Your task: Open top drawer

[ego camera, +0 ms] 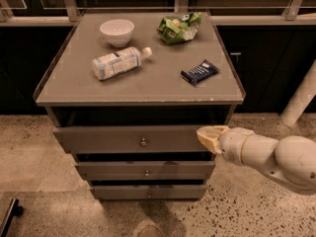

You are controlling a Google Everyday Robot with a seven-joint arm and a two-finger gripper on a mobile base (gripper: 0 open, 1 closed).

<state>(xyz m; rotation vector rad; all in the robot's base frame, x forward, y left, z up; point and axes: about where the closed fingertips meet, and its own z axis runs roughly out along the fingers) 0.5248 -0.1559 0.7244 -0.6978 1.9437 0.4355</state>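
Note:
The top drawer (113, 139) is the widest grey front of three, under the cabinet top, with a small round metal knob (143, 142) at its centre. Its front stands slightly forward of the frame, with a dark gap above it. My gripper (210, 136) comes in from the right on a white arm and sits in front of the drawer's right end, well right of the knob. Its tan fingertips point left.
On the cabinet top (74, 90) lie a white bowl (117, 31), a plastic bottle (118, 62) on its side, a green snack bag (178, 26) and a dark blue bar (199, 72). The mid drawer (146, 171) and bottom drawer (148, 192) sit below. A white post (301, 100) stands at the right.

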